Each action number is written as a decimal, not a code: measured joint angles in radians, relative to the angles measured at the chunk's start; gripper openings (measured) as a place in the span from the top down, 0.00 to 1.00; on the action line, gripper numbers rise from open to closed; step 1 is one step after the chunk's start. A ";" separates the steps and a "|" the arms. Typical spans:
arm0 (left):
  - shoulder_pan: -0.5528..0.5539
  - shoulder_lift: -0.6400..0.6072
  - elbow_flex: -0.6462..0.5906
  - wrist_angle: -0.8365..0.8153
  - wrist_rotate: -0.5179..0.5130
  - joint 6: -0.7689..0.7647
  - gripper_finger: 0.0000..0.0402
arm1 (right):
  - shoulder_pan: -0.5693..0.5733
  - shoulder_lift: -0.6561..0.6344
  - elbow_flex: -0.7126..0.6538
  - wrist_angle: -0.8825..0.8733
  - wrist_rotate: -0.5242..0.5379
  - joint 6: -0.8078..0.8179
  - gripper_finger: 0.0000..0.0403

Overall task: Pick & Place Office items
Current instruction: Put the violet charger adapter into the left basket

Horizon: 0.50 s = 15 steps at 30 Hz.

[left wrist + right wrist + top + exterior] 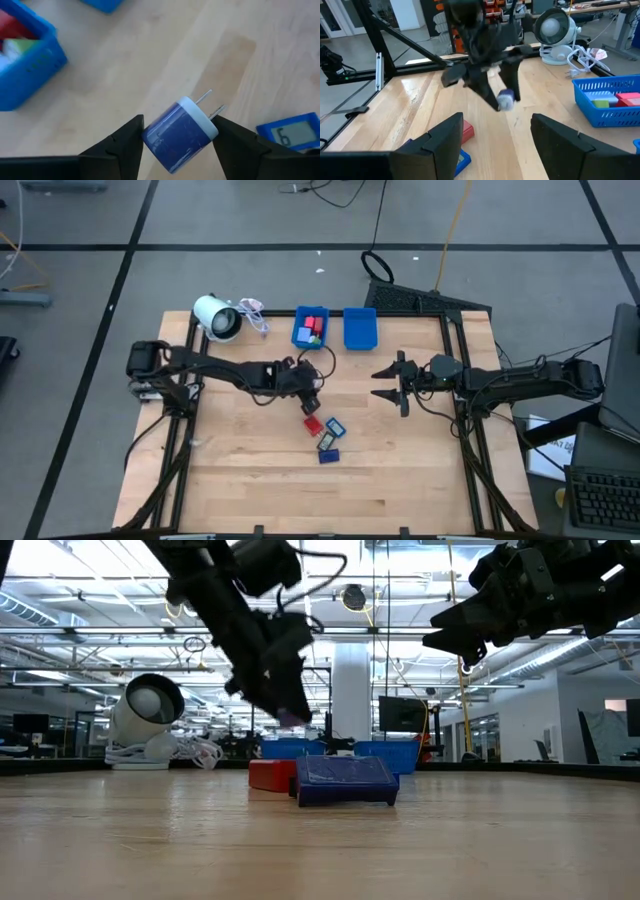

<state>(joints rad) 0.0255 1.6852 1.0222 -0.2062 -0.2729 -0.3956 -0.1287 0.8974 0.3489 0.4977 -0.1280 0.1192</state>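
My left gripper [180,122] is shut on a small blue plug adapter [177,135] with a white face and two metal prongs, held above the table's middle [311,396]. Below it, loose office items lie flat on the wood: a red block [312,425], a blue piece with a small display [295,132], a black piece, and a dark blue piece [328,450]. The left blue bin [312,328] holds red and green pieces. My right gripper [392,383] hangs open above the table, right of centre, touching nothing. My left gripper pinches the plug adapter's blue body [155,137] between its two fingers, one on each opposite side. The fingers slant down from the table's left. The adapter is lifted clear of the table and tilted, with its white face and prongs [212,102] pointing away from the gripper.
A second blue bin [359,328] stands right of the first, near the far edge. A white lamp [217,317] with a white cord sits at the far left corner. Bare wood lies toward the near edge and both near corners.
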 joint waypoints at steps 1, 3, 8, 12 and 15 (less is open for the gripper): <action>0.000 -0.017 0.000 -0.006 -0.010 0.005 0.47 | 0.000 0.000 0.000 0.000 0.000 0.000 0.45; 0.003 -0.054 0.000 0.006 -0.026 0.021 0.48 | 0.000 0.000 0.000 0.000 0.000 0.000 0.45; 0.016 -0.130 0.000 0.004 -0.052 0.027 0.50 | 0.000 0.000 0.000 0.000 0.000 0.000 0.45; 0.020 -0.151 0.000 0.029 -0.054 0.027 0.50 | 0.000 0.000 0.000 0.001 0.000 0.000 0.45; 0.020 -0.147 0.000 0.025 -0.051 0.028 0.48 | 0.000 0.000 0.000 0.000 0.000 0.000 0.45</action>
<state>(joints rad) 0.0456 1.5379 1.0222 -0.1817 -0.3237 -0.3676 -0.1287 0.8974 0.3492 0.4976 -0.1280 0.1192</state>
